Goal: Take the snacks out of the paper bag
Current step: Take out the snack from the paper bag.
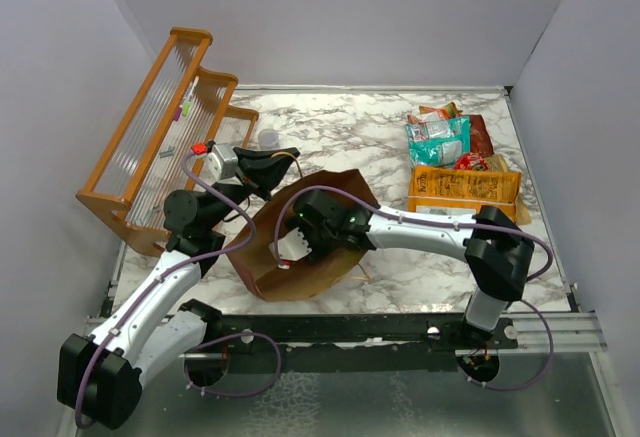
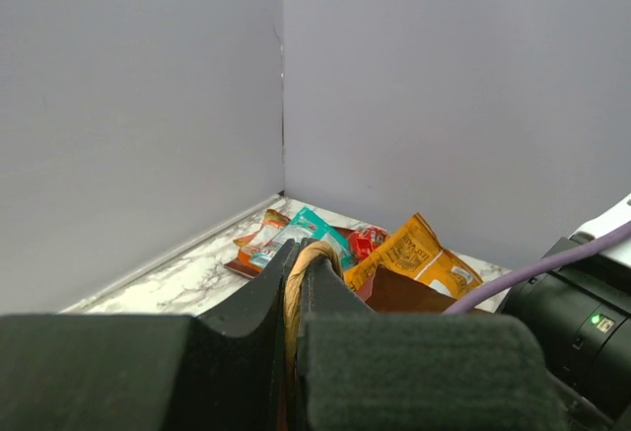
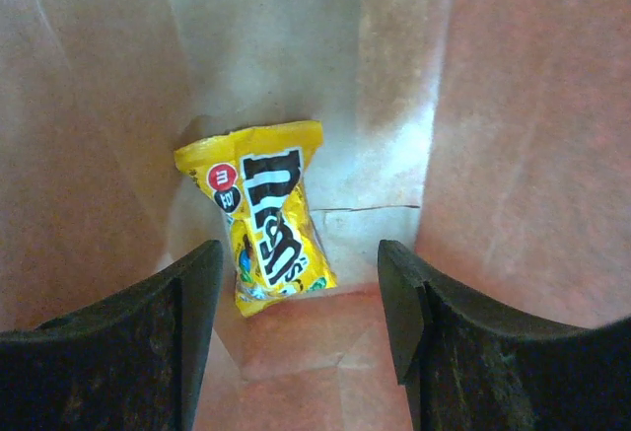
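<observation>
Right end effector (image 3: 301, 253) spread inside dark red paper bag (image 3: 513, 135), yellow packet (image 3: 268, 216) ahead, left end effector (image 2: 299, 263) pinching twine handle (image 2: 317, 250), orange wooden rack (image 1: 140, 152) far left

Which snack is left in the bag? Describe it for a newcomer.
Start at the dark red paper bag mid-table and look down its brown inside. At the bottom lies a yellow M&M's packet, ahead of the open right pincer. It alone is inside the bag.

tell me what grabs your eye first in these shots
A bright yellow M&M's packet lies deep inside the paper bag, framed by the open right gripper reaching in. The left gripper pinches the bag's twine handle, and a colourful pile of snacks sits at the far right corner of the table.
</observation>
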